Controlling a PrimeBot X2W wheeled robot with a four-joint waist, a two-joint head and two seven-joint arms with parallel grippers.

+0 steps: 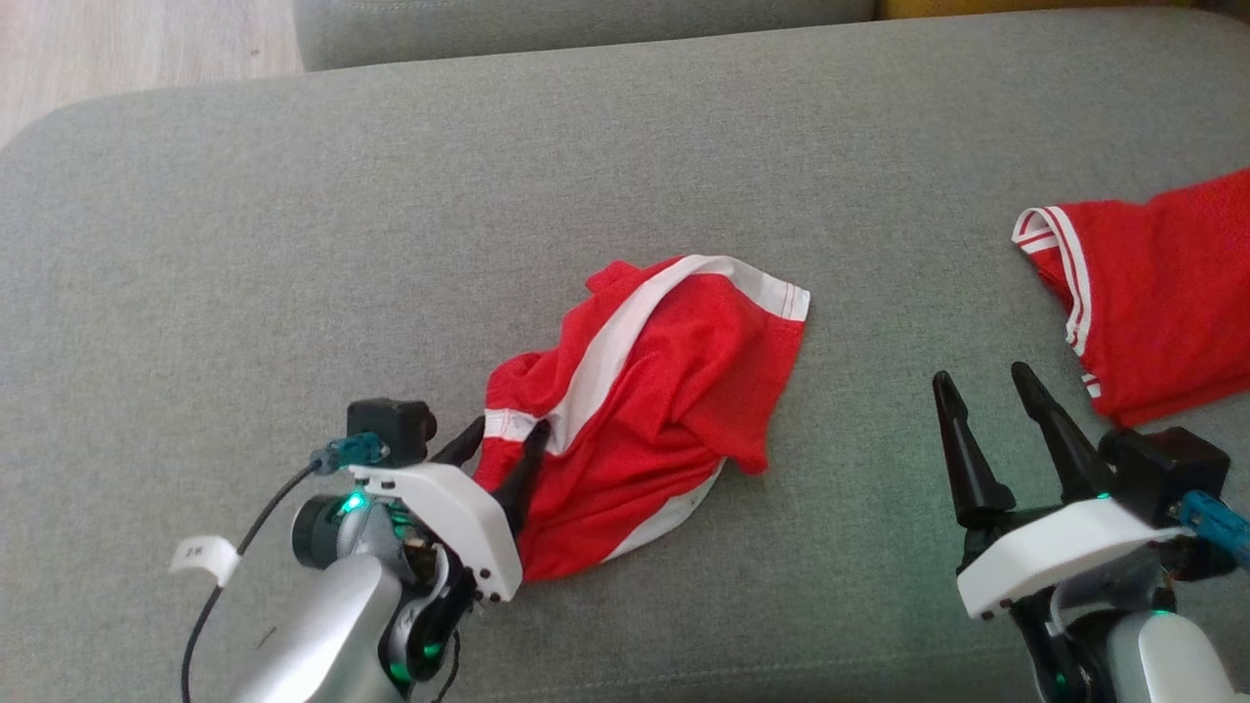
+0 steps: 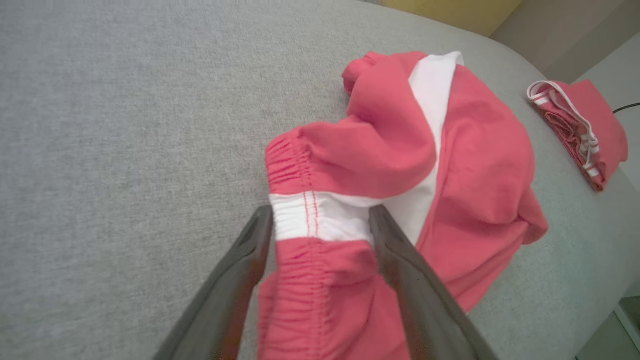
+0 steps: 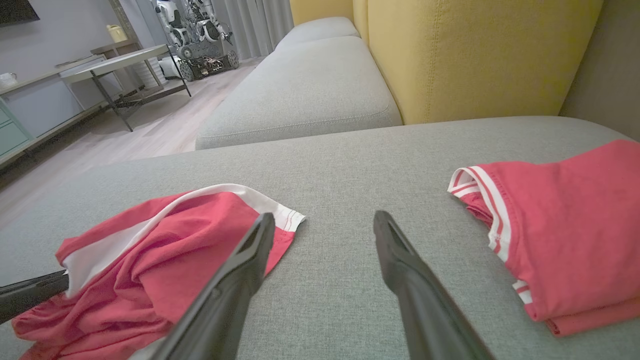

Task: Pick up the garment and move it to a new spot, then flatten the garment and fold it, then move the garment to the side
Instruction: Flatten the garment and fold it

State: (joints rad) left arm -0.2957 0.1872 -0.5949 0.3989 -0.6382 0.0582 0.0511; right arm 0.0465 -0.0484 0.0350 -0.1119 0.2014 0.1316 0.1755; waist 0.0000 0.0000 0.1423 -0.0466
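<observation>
The red shorts (image 1: pixel 664 391) with a white side stripe lie crumpled near the middle of the grey sofa cushion (image 1: pixel 391 244). The left gripper (image 1: pixel 510 430) is at their near-left edge. Its jaws are spread wide, and the white part of the elastic waistband lies between them, not pinched. The right gripper (image 1: pixel 979 373) is over bare cushion, jaws wide and holding nothing, between the shorts and a folded red shirt (image 1: pixel 1162 293), clear of both.

Soft, even daylight. Faint shadow under red shorts (image 1: pixel 635 410) on grey cushion (image 1: pixel 293 244). Left wrist view soft, washed out; 2 wrist views bend at edges.
</observation>
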